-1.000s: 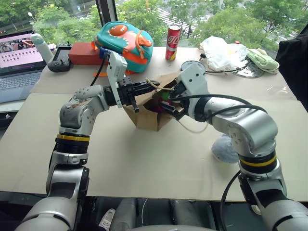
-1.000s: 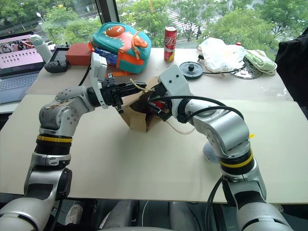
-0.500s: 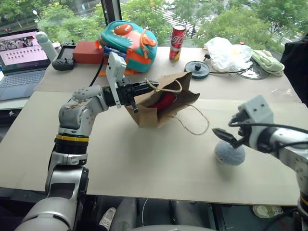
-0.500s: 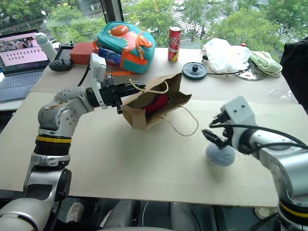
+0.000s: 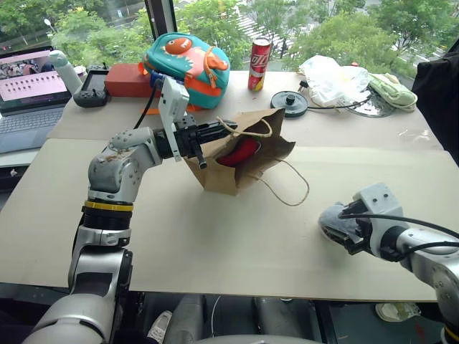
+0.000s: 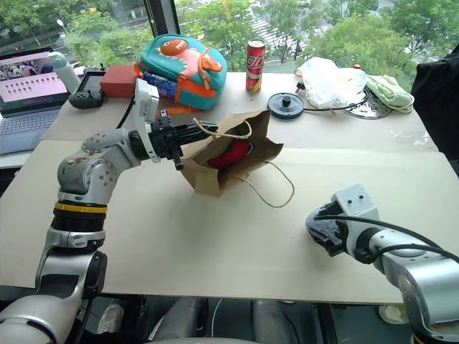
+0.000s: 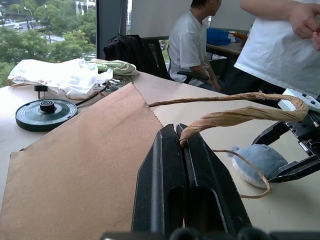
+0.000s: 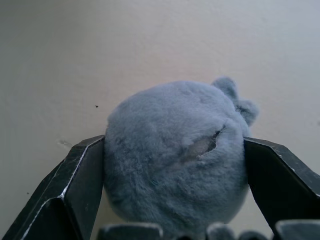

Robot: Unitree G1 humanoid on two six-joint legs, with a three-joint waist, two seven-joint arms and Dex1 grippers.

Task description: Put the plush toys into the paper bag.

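The right fingers [image 8: 75, 185] flank the grey-blue toy [image 8: 175, 155], one on each side and touching its fur, not clearly squeezing; the toy sits on the counter [image 5: 215, 244] near the front right edge; the left fingers [image 7: 182, 185] are clenched on a cord handle [image 7: 235, 116] of the bag [image 5: 240, 161], holding its mouth up and tilted toward the right; the red toy [image 5: 240, 150] lies inside the bag; a backpack [image 5: 186, 61] and can [image 5: 258, 63] stand behind.

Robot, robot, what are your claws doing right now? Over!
Left claw pinching paper bag handle, red toy inside. Right claw open around grey-blue toy. Nothing in the way.
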